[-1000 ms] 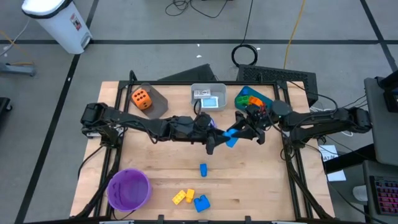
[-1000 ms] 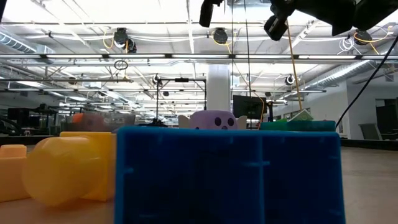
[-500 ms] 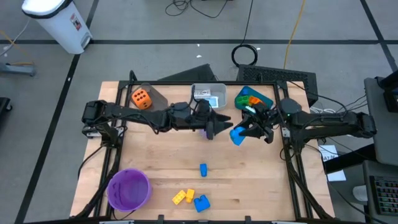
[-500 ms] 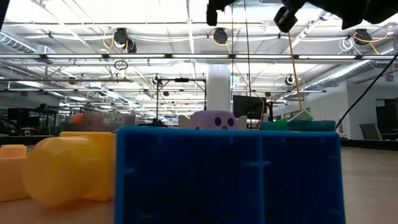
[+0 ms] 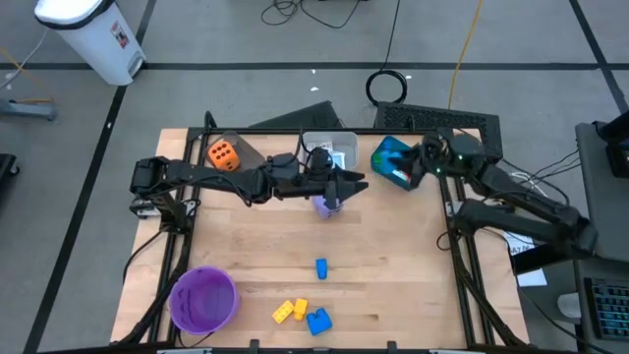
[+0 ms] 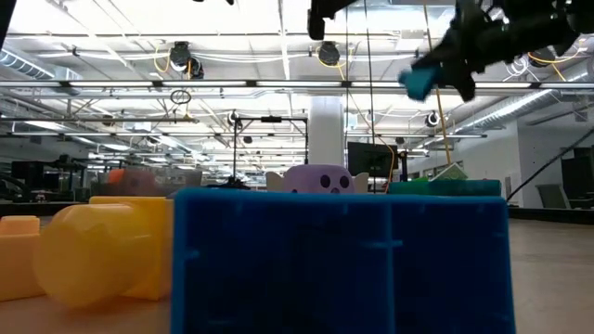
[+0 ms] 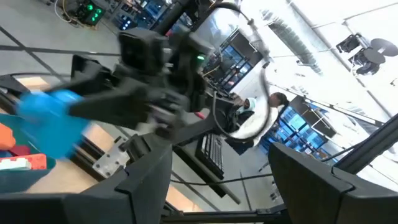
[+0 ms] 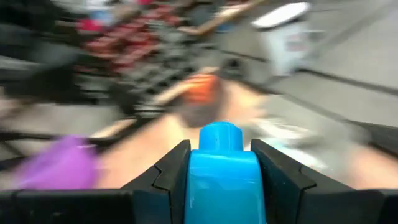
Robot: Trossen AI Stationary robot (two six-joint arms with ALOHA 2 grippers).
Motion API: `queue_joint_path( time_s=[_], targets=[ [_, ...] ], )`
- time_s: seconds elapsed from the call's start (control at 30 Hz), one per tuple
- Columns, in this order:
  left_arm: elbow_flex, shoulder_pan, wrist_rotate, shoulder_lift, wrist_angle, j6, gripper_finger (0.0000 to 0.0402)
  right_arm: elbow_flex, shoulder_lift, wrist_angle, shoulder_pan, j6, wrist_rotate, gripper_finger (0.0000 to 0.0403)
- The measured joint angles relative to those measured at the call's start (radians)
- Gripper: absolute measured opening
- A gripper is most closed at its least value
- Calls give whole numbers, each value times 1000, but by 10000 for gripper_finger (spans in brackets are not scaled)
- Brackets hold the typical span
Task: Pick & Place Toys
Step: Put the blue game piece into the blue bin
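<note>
Inspecting the far right corner of the table [image 5: 393, 285], we find the right gripper [image 5: 408, 169] clamped on a light blue brick [image 8: 222, 174], held in the air over the teal bin [image 5: 385, 155]. The left gripper [image 5: 344, 187] hangs near the middle of the far edge, beside the grey bin [image 5: 332, 147], its fingers [image 7: 146, 177] spread apart and holding nothing. We note a purple toy figure beneath it. A small blue brick [image 5: 320, 266] lies mid-table; yellow bricks [image 5: 289, 310] and another blue brick [image 5: 318, 321] lie near the front edge, beside the purple bowl [image 5: 203, 298]. An orange die [image 5: 223, 154] sits at the far left.
</note>
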Motion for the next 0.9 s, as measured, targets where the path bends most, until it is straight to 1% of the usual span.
queue_joint_path(
  time_s=[0.13, 0.27, 0.37, 0.53, 0.63, 0.8, 0.9],
  targets=[
    [0, -6, 1, 0, 0, 1, 274, 0, -6, -145, -120, -85, 112, 138],
    [0, -6, 3, 0, 0, 3, 274, 0, -1, -284, -207, -137, 229, 138],
    [0, -2, 3, 0, -1, 6, 274, 0, 2, -354, -250, -144, 287, 138],
    [0, 11, 3, 0, -2, 34, 274, 0, 10, -454, -290, -130, 386, 138],
    [0, 19, 2, 0, -2, 36, 274, -5, 21, -473, -304, -128, 392, 138],
    [0, 30, 2, 0, -3, 37, 273, -63, 32, -453, -311, -72, 391, 140],
    [0, 31, 2, 0, -2, 37, 273, -93, 32, -437, -311, -65, 391, 163]
  ],
)
